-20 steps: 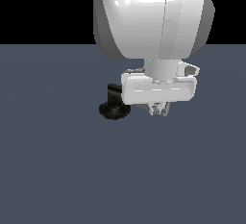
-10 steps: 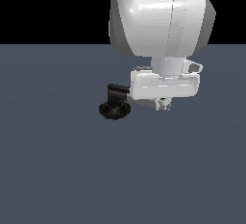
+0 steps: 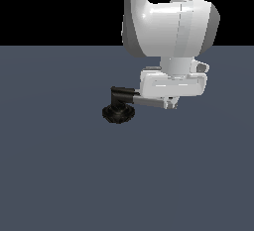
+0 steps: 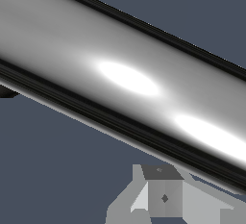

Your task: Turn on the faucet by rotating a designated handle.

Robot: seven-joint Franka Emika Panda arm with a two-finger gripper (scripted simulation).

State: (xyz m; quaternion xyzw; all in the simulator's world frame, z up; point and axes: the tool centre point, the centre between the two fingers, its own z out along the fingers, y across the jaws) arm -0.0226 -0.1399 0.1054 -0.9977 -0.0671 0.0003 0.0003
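Silver-grey item: smooth silver-grey cylindrical bar handle [image 3: 148,100], joined to a short black elbow stem, running level toward the exterior view's right; in the wrist view it fills the picture as a glossy cylinder [image 4: 120,79].
Fixture: small faucet with round black ribbed base [image 3: 118,113], standing on the worktop near the middle of the scene.
Pincer: white robot pincer [image 3: 171,103] set over the bar's far end; whether its fingers are spread or pressed on the bar cannot be told.
Progress: judged mid-task; contact at the handle looks made or close, rotation likely underway or remaining, no water shown.
Surface: plain matte slate-blue worktop [image 3: 59,175].
Room: flat black backdrop, no walls visible.
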